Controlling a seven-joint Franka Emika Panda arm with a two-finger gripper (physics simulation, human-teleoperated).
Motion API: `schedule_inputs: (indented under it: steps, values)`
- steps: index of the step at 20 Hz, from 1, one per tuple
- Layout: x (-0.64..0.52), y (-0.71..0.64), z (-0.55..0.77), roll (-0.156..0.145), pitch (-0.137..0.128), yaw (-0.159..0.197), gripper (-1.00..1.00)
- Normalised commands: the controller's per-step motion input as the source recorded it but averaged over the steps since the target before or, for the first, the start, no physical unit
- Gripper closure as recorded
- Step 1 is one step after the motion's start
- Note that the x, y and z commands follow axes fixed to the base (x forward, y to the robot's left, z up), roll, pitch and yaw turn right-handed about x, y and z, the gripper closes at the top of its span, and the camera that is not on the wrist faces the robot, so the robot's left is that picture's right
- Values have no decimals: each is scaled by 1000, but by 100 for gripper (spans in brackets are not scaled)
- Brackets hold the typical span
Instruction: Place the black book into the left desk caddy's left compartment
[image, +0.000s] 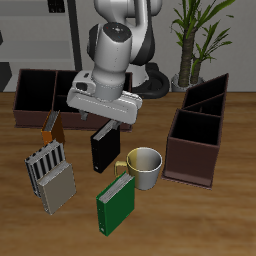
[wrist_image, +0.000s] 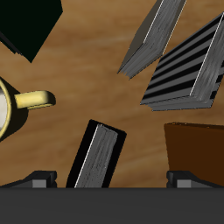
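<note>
exterior view: the gripper (image: 112, 122) was held directly above the black book (image: 103, 150), which stood upright on the wooden table (image: 200, 220) beside the yellow mug (image: 145, 167), presumably so a descent could take it by its top edge. the left desk caddy (image: 198, 135) was seen well apart, broadside on, its compartments unfilled. a green book (image: 116, 205) and a grey striped book (image: 50, 177) stood nearer the front edge. a potted plant (image: 195, 35) stood behind.

wrist view: the black book (wrist_image: 98, 156) was seen between the spread fingertips, untouched; the jaws were released and nothing was grasped.
</note>
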Motion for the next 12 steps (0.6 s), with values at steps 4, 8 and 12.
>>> schedule_inputs:
  steps: [4, 8, 12]
  values:
    - [67, -38, -511, 0, 57, -48, -100]
    - [72, 35, -287, 6, 28, -42, -100]
    - [40, -4, -342, -8, 32, -54, 100]
